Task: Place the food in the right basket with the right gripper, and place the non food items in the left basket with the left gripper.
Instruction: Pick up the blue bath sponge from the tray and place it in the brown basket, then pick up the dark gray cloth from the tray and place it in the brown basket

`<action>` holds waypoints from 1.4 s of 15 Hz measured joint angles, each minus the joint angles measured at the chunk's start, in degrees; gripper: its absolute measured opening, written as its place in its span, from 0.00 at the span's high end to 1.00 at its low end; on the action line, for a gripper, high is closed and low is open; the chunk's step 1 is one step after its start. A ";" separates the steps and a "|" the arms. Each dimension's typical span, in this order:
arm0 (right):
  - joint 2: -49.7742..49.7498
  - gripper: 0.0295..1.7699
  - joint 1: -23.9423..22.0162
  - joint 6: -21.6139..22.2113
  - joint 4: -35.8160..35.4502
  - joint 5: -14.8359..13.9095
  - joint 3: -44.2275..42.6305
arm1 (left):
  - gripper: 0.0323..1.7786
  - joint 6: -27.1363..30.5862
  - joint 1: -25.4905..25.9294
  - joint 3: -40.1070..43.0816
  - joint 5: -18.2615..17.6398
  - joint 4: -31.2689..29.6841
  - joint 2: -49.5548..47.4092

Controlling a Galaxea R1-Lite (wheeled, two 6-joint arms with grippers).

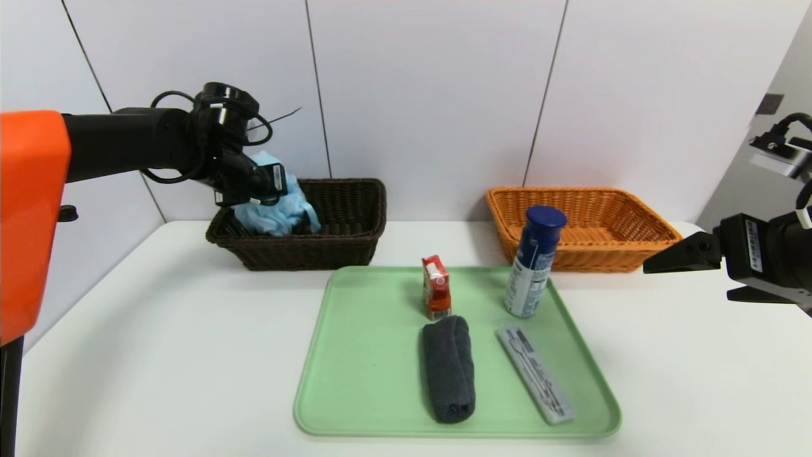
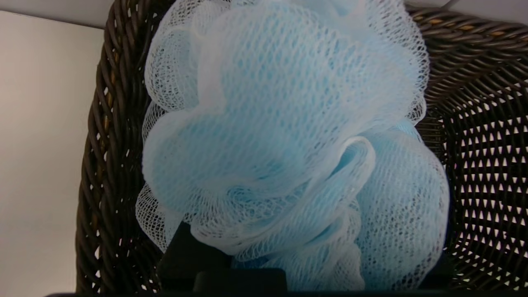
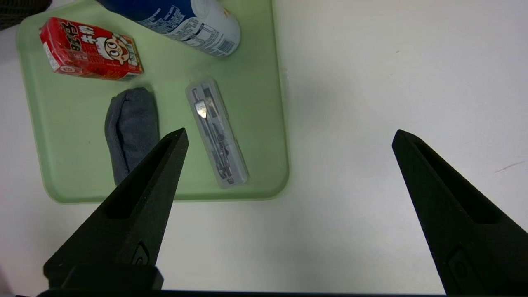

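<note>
The left gripper [image 1: 257,190], at the upper left of the head view, is opening around a pale blue mesh bath sponge [image 1: 279,206] to release it over the left end of the dark brown wicker basket [image 1: 342,244]; in the left wrist view the sponge [image 2: 284,152] fills the frame with the basket's weave [image 2: 486,165] directly behind and beneath it, so the governing relation is sponge above basket interior, and in my judgement the release requires only that the jaws keep parting (whether the sponge already touches the basket floor cannot be told). The right gripper [image 1: 688,270], at the right edge of the head view, hangs over bare worktop [image 1: 698,381] with its jaws spread wide and nothing between them, to the right of the green tray [image 1: 355,381]. On the tray stand a red drink carton [image 1: 436,285] and a blue-capped spray can [image 1: 534,263], with a rolled grey cloth [image 1: 449,368] and a clear plastic case [image 1: 536,374] lying in front of them, their long axes running roughly from the near edge toward the rear. The carton, the only evident food, sits left of the right gripper; the orange basket [image 1: 634,251] is behind the tray at centre right. The carton [image 3: 90,49] bears a cartoon face and Chinese characters, which I do not read with confidence; the can's small print [image 3: 194,24] is illegible.
</note>
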 joint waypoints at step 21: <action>-0.09 0.03 -0.35 0.05 0.09 0.07 0.23 | 0.08 -11.52 -31.54 0.20 4.29 20.13 -19.27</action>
